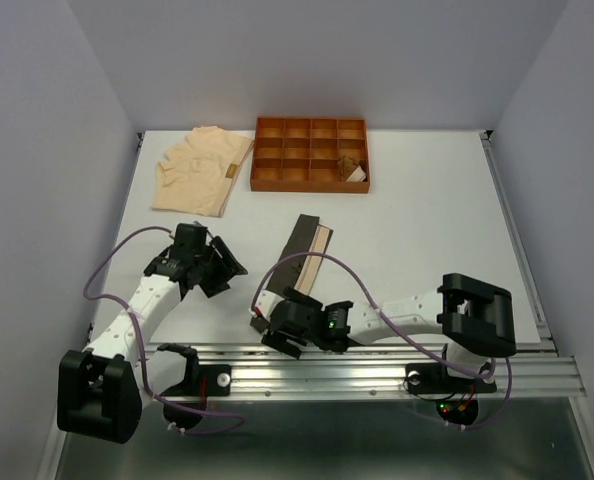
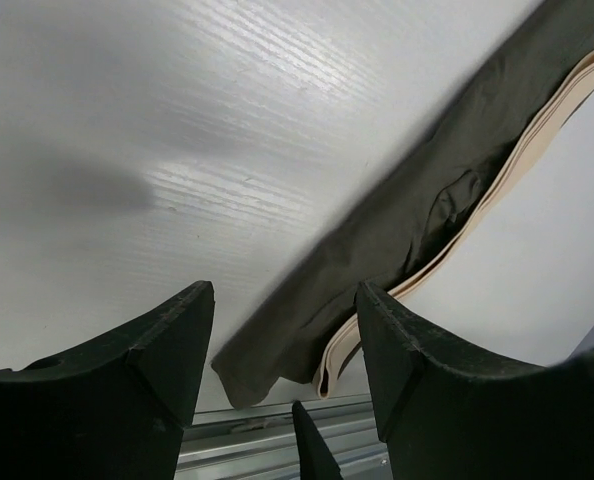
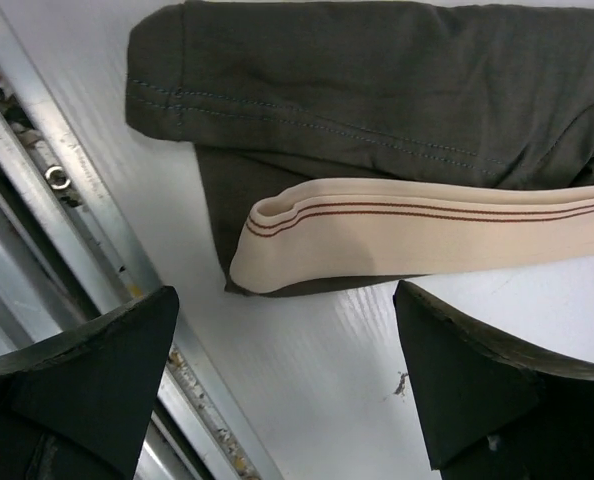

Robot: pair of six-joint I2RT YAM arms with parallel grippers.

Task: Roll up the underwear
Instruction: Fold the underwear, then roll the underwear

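- The left tool [image 2: 284, 300] hung open just above the table [image 1: 427, 230] with nothing between its fingers. It sat left of centre near the near edge.
- The right tool [image 3: 284, 295] stood wide open and gripped nothing. It hovered low over the near edge at the centre of the table, beside the metal rail [image 3: 87, 230].
- The dark grey underwear [image 1: 310, 252] lay right in front of both tools, its near end between them and touched by neither.
- That piece was folded into a long narrow strip, flat on the table, running from the near edge toward the middle. Its cream waistband [image 3: 427, 225] showed along one long side.
- We saw no turn of a roll at either end of the strip, so we judged it ready for rolling, with the rolling itself not begun.
- Farther out, the tray [image 1: 312, 188] sat at the middle of the far edge. A small rust-brown underwear [image 1: 352, 170] bundle with cream showing rested in a compartment of its right-hand column.
- We took that piece as finished, though it was too small to confirm how tightly it was rolled.
- The peach underwear [image 1: 199, 168] lay loose and crumpled at the far left corner, just beside the tray, neither folded nor rolled.
- By our count roughly one of three was done, one was prepared and one was untouched.
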